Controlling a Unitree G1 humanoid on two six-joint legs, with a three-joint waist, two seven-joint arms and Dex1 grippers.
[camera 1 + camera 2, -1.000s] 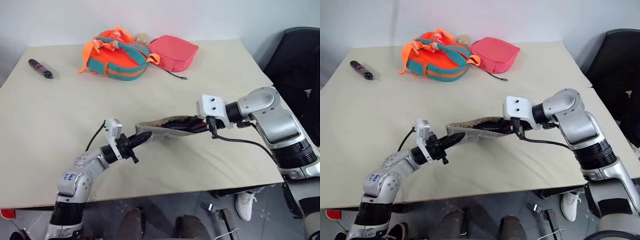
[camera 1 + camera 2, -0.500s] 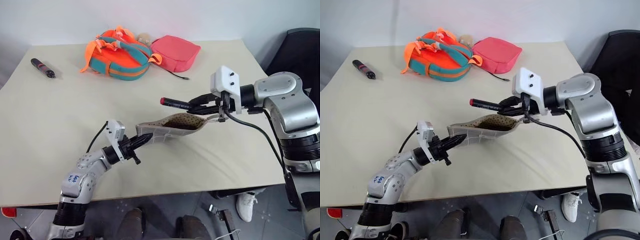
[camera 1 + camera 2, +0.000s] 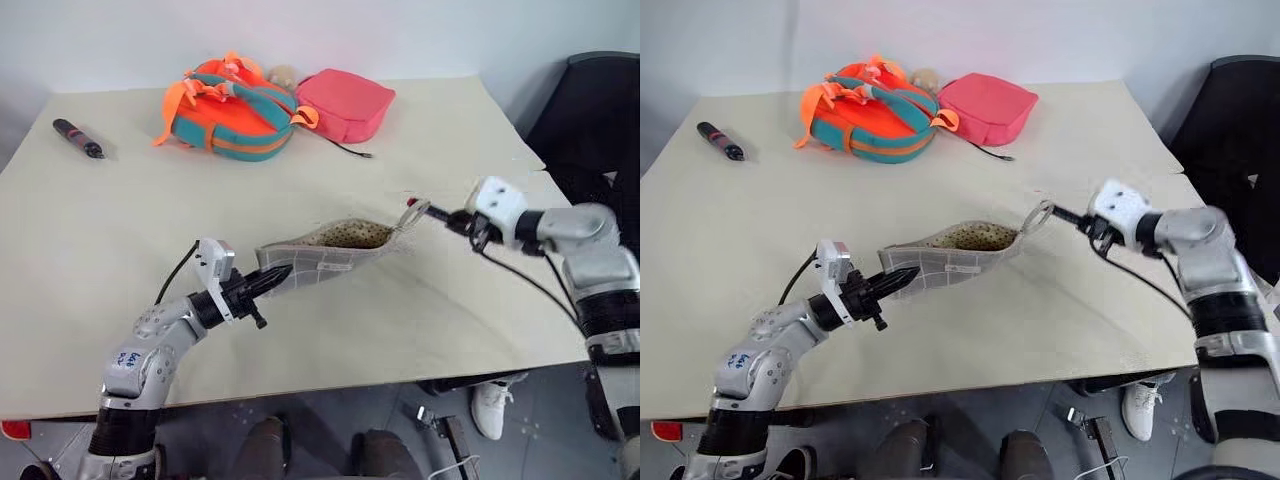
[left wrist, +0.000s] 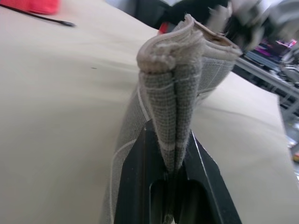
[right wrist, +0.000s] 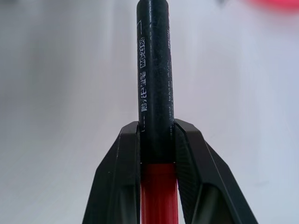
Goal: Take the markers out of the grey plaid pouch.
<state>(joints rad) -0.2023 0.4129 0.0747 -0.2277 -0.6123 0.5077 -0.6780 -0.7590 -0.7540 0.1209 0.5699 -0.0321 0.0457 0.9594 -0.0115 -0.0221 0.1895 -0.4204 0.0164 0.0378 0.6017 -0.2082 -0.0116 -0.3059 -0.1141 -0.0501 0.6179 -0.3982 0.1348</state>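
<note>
Already the slim black marker with a red end is clamped in the right gripper (image 5: 156,140) clear of the flat grey plaid fabric pouch (image 3: 330,255); that pouch's end is pinched above the table by the left gripper (image 4: 175,154); the green highlighter, judged inside, remains.

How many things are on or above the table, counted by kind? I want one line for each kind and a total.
Pouches: 2, the grey plaid pouch and the pink pouch.
Backpacks: 1, the orange and teal backpack.
Pens: 2, the black marker with a red end in the right gripper, and the black and red pen near the table's far corner.
Total: 5.
</note>
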